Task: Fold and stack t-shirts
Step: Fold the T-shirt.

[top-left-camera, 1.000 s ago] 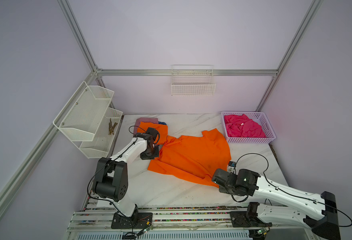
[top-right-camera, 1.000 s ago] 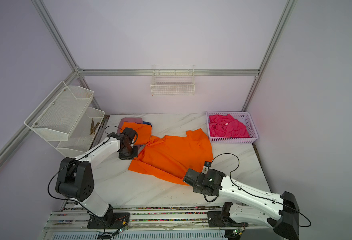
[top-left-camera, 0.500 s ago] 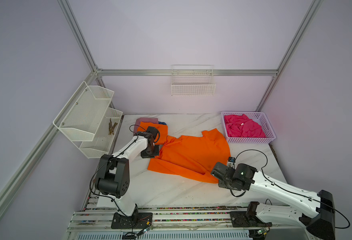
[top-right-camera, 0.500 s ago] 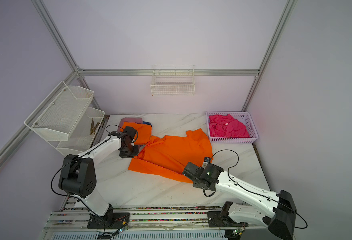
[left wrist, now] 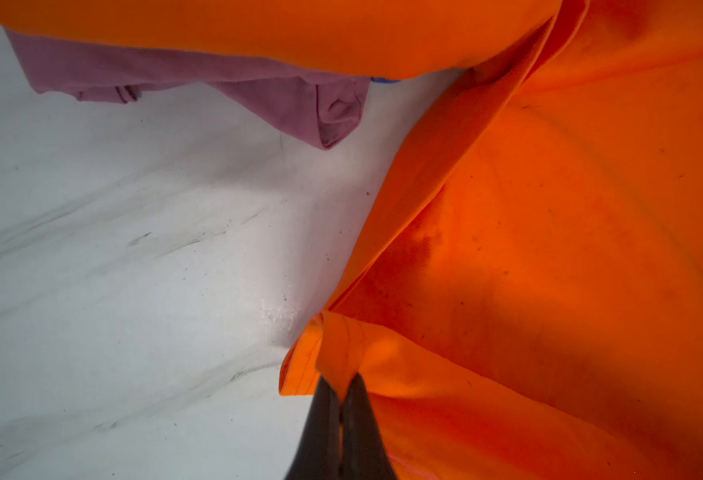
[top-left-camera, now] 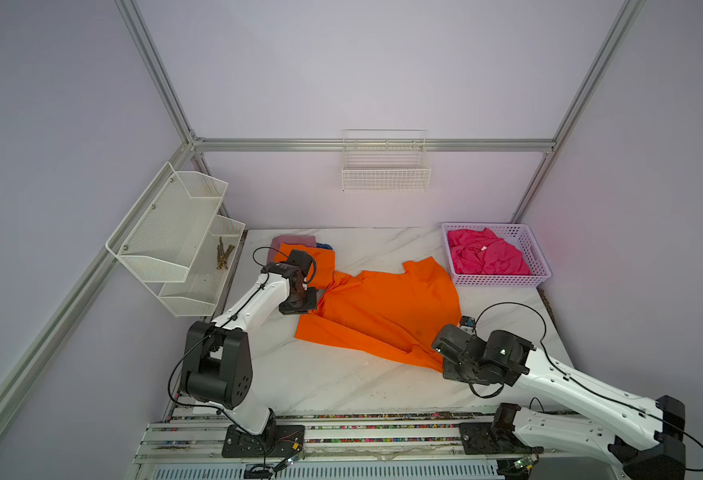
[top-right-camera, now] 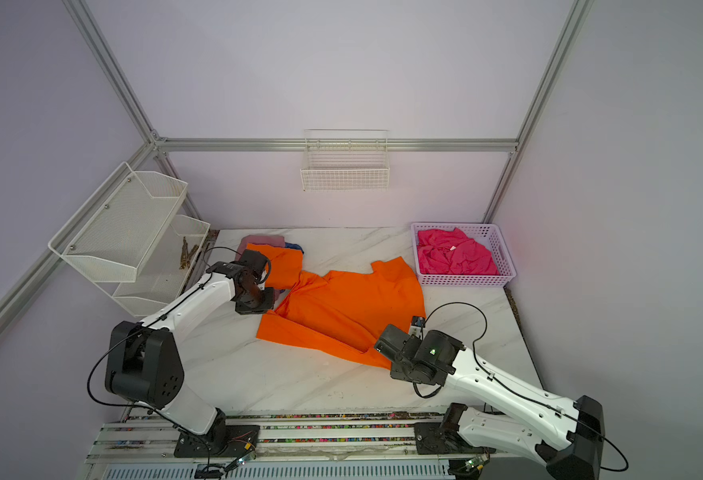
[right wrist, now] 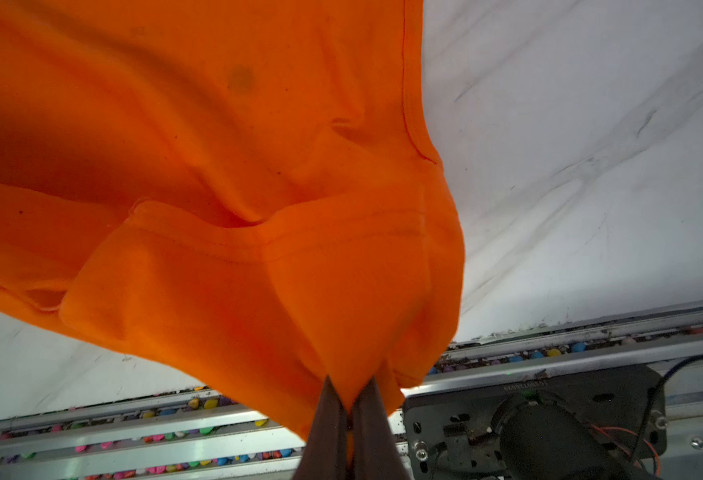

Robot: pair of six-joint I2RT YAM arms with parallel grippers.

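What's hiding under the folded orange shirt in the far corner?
A dusty mauve-pink cloth shirt and a sliver of blue cloth poke out beneath the folded bright orange cloth shirt. Everything else below is covered.

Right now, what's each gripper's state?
Left gripper: jaws shut on an edge of the spread orange shirt.
Right gripper: jaws shut on the same shirt's near corner.

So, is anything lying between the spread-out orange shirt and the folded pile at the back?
Nothing visible. The spread orange shirt, pinched by the left gripper and right gripper, reaches the folded pile with one corner; only bare table lies around them.
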